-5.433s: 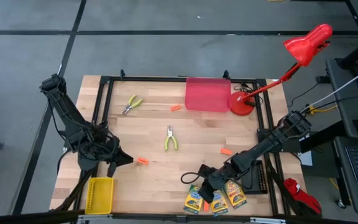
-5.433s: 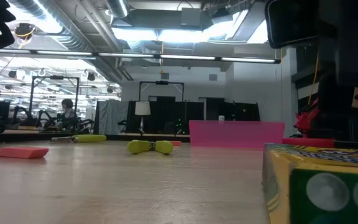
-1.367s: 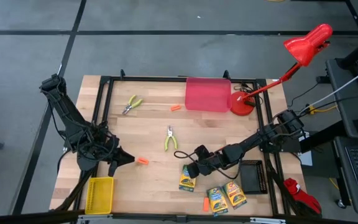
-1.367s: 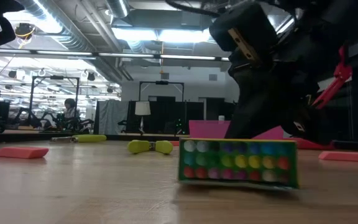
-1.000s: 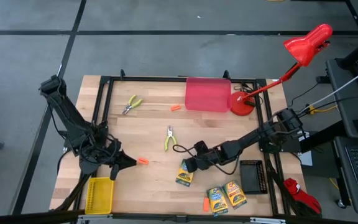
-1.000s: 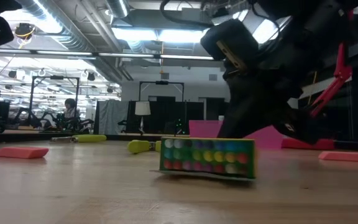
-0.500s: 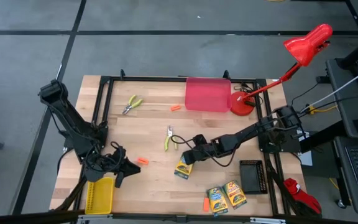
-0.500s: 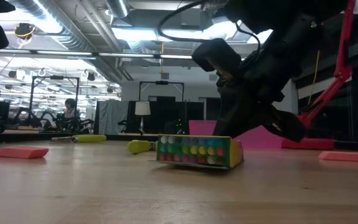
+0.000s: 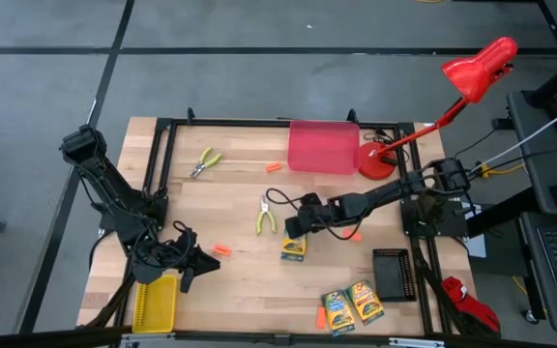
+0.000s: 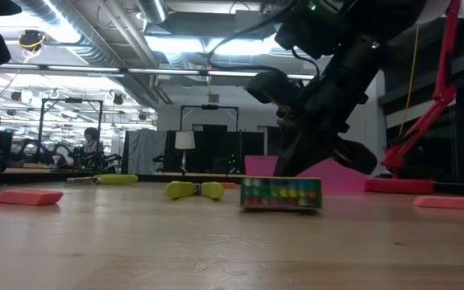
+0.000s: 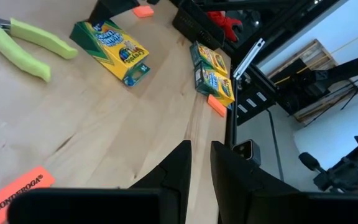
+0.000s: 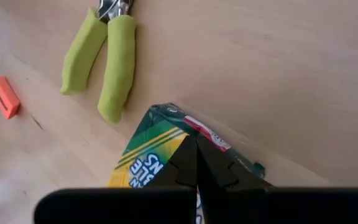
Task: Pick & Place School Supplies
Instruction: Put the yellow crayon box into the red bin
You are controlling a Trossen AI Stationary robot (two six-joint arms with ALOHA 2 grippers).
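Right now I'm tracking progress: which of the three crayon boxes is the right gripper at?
The lone crayon box mid-table, beside the right gripper and pliers; the other two boxes lie together at the near edge.

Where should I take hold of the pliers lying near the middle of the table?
Grip the pliers across both green handles, coming straight down from above. They lie flat with the handles close together, so a pincer can straddle them. The crayon box and the right pincer sit close by on one side, so the open side looks safer.
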